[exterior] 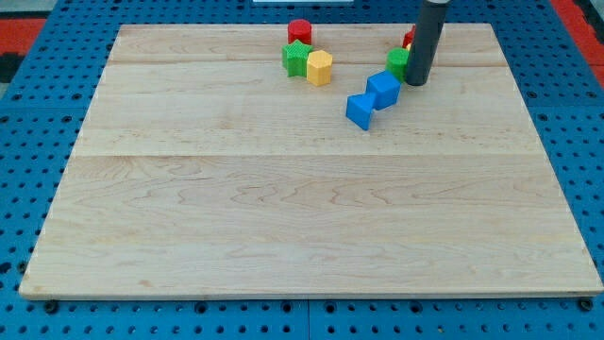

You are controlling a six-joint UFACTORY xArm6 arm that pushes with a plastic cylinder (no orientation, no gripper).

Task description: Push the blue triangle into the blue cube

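Two blue blocks sit touching near the view's top right of the wooden board [283, 189]. The upper one [383, 89] looks like the blue cube. The lower left one [360, 110] looks like the blue triangle. My tip [417, 83] is at the end of the dark rod, just to the right of the blue cube and slightly apart from it. A green block [397, 62] sits just left of the rod and partly behind it.
A red block [409, 40] peeks out behind the rod. Further left at the top stand a red cylinder [299, 31], a green star [296, 59] and a yellow hexagon block [320, 68], close together. Blue pegboard surrounds the board.
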